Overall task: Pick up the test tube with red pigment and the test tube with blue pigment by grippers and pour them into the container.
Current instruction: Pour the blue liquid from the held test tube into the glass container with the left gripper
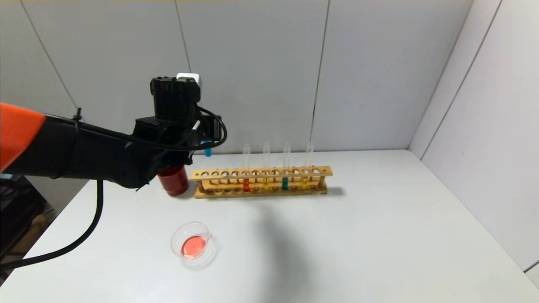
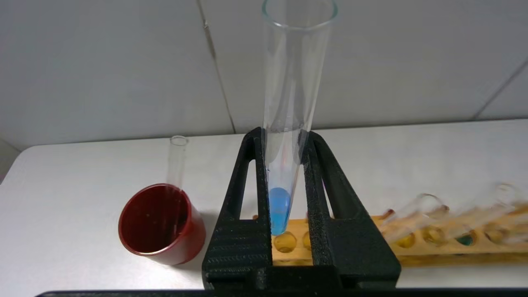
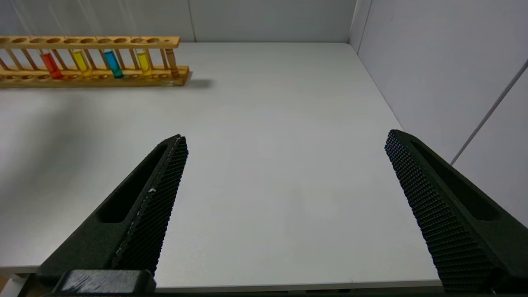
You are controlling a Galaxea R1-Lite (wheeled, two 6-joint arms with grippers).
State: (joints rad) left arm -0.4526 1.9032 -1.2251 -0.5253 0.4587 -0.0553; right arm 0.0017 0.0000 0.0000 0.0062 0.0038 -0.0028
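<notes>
Left gripper (image 2: 284,194) is clamped on the test tube with blue pigment (image 2: 288,123), raised above the rack's (image 1: 261,173) left end. Carry it upright to the container (image 1: 193,244) nearer the table front, already apparently holding red liquid, then tip slowly at its lip. Right gripper (image 3: 284,198) idles, fingers spread.

no text, label, brand, number or sign can be read on anything here.

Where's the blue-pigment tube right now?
The blue-pigment tube is clamped upright in the left gripper, raised above the rack's left end, beside the red cup.
</notes>
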